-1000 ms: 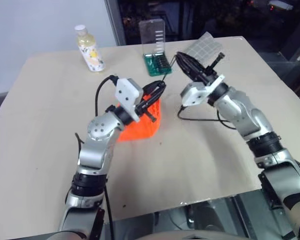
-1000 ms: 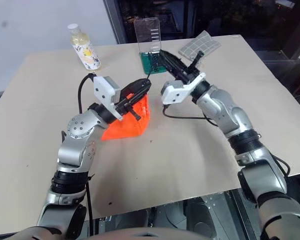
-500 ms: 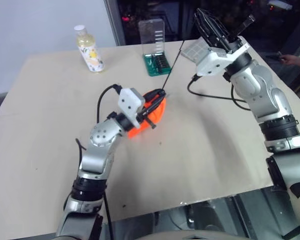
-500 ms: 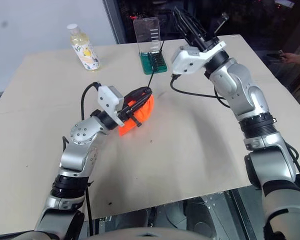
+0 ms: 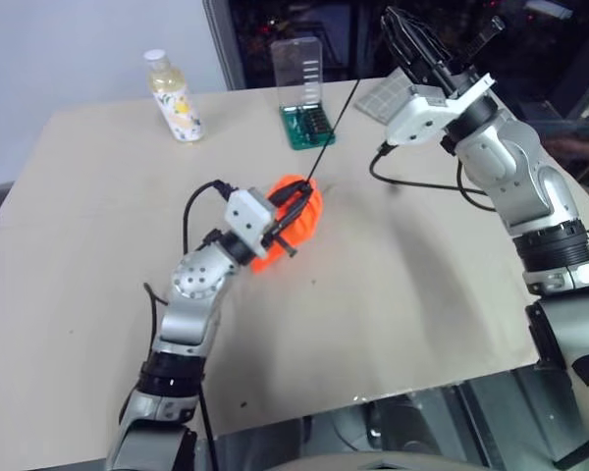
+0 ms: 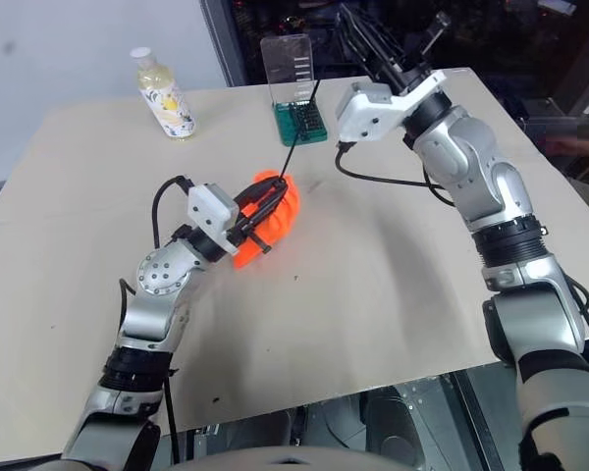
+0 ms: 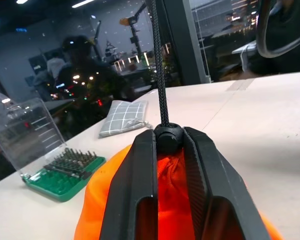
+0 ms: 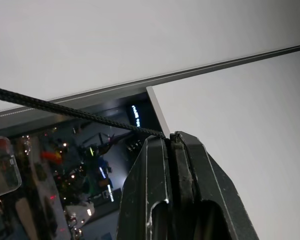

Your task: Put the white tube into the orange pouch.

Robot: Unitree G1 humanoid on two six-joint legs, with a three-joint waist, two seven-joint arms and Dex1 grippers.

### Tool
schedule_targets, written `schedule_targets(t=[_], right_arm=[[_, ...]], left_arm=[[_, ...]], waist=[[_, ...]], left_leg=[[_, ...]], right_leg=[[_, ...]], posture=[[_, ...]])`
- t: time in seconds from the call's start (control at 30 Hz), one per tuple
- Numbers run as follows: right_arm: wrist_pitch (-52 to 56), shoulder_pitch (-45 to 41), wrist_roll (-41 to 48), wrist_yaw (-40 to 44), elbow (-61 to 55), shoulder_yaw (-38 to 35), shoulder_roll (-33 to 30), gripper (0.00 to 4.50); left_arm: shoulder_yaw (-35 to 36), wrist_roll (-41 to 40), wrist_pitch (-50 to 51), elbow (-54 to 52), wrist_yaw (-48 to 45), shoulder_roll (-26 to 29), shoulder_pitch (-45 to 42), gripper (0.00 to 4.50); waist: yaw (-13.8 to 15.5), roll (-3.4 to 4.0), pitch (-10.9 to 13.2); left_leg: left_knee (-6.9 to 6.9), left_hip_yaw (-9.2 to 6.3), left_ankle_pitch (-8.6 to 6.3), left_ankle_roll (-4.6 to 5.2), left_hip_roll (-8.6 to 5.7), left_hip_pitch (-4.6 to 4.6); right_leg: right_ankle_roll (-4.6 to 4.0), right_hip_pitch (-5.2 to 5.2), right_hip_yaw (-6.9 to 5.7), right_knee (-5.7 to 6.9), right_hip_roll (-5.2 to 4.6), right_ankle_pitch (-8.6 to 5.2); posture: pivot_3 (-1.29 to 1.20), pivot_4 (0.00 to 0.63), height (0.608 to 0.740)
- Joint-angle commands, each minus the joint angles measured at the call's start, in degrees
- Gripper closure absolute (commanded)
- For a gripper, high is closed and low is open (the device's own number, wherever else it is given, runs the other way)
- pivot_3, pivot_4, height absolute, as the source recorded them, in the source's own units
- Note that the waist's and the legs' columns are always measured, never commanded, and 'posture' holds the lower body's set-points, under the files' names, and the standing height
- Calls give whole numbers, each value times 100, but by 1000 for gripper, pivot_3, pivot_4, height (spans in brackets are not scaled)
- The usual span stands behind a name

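The orange pouch (image 5: 306, 214) lies bunched into a round lump at the middle of the table. My left gripper (image 5: 299, 199) is at the pouch's mouth, shut on the black cord stopper (image 7: 168, 137), with orange fabric (image 7: 92, 200) below its fingers. A dark cord (image 5: 335, 120) runs taut from the stopper up to my right gripper (image 5: 399, 26). The right gripper is held high over the table's far side and is shut on the cord (image 8: 65, 108). The white tube is out of view.
At the table's far left stands a yellowish bottle (image 5: 175, 98). A green bit set with a clear lid (image 5: 307, 120) and a grey checked pouch (image 5: 381, 96) lie at the far edge, the checked pouch under the right arm.
My right gripper has risen and moved away with the cord, pulling it taut. The pouch has drawn together from a flat upright shape into a round lump. The left gripper has sunk a little.
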Motion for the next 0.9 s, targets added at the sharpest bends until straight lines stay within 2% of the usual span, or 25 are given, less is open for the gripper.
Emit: schedule_targets(t=[0.03, 0.1, 0.17, 0.2, 0.23, 0.3, 0.33, 0.47, 0.57, 0.67, 0.77, 0.9], right_arm=[[316, -479, 905, 211, -80, -713, -102, 4500], [636, -109, 1562, 1241, 55, -456, 65, 4500], [928, 273, 2035, 1892, -46, -360, 100, 4500], [1144, 465, 2222, 2194, -170, -343, 74, 3788], [1353, 644, 2374, 2473, -306, -338, 33, 3523], [1898, 1016, 2762, 3089, -645, -349, -63, 2420], [2235, 1242, 2959, 3433, -849, -355, -159, 2071], [3782, 2285, 3916, 4739, -1676, -503, -734, 72], [4397, 2985, 4487, 5307, -2031, -713, -1143, 72], [4743, 3449, 5117, 5442, -1891, -1195, -1112, 72], [4655, 3717, 5651, 5491, -1443, -1787, -886, 72], [4471, 3979, 5860, 6171, -834, -2136, -1182, 72]], left_arm=[[45, 10, 337, 576, -126, 143, 471, 3792], [37, -53, 411, 376, -184, 170, 478, 2797], [81, 32, 447, 203, -77, 208, 519, 1963], [127, 42, 490, 96, -48, 244, 573, 1359], [180, 16, 538, -35, -59, 292, 656, 974], [315, -68, 718, -341, -63, 403, 863, 11], [411, -135, 874, -532, -61, 480, 1021, 0], [809, -350, 1397, -1265, -188, 859, 1913, 0], [1102, -446, 1627, -1679, -229, 1075, 2643, 0], [1473, -591, 1873, -2077, -232, 1165, 3444, 0], [1867, -697, 1998, -2375, -225, 1167, 4137, 0], [2449, -995, 2109, -2649, -267, 1105, 4765, 0]], waist=[[-2, 0, 0], [-28, 7, -4], [-79, 0, -3], [-75, -2, -2], [-57, -3, -1], [-47, -1, 0], [-55, 2, 1], [-84, 4, 1], [-67, 4, 1], [-69, 2, 4], [-68, 1, 8], [-35, -3, 32]], left_leg=[[0, 0, 0, 0, 0, 0], [-1, 0, 0, 1, 1, 5], [-6, -2, -2, 5, 4, 13], [-5, -7, -9, 16, 5, 8], [0, -11, -10, 18, 5, 2], [2, -13, -10, 18, 8, -4], [1, -18, -10, 18, 10, -3], [-2, -12, -13, 23, 18, 1], [-5, -10, -28, 49, 26, -1], [-3, -4, -32, 55, 27, 3], [-1, 3, -32, 55, 30, 22], [-1, 5, -33, 57, 37, 82]], right_leg=[[0, 0, 0, 0, 0, 0], [0, 1, 3, 1, 0, 0], [0, 4, 9, 2, 4, 0], [0, 3, 5, 1, 6, 0], [0, 4, -3, 0, 5, 0], [0, 3, -10, 0, -2, 0], [0, 2, -6, 2, -3, 0], [1, -1, 11, -3, -5, -1], [2, 1, 10, -20, -5, -1], [3, 4, 13, -18, -6, -1], [4, 18, 18, -14, 0, -1], [5, 80, 13, -15, 10, -6]], posture=[[0, 150, 740], [0, 150, 740], [0, 150, 740], [0, 150, 740], [0, 150, 740], [0, 150, 740], [0, 150, 740], [0, 150, 740], [0, 150, 740], [0, 150, 740], [0, 150, 740], [0, 150, 740]])
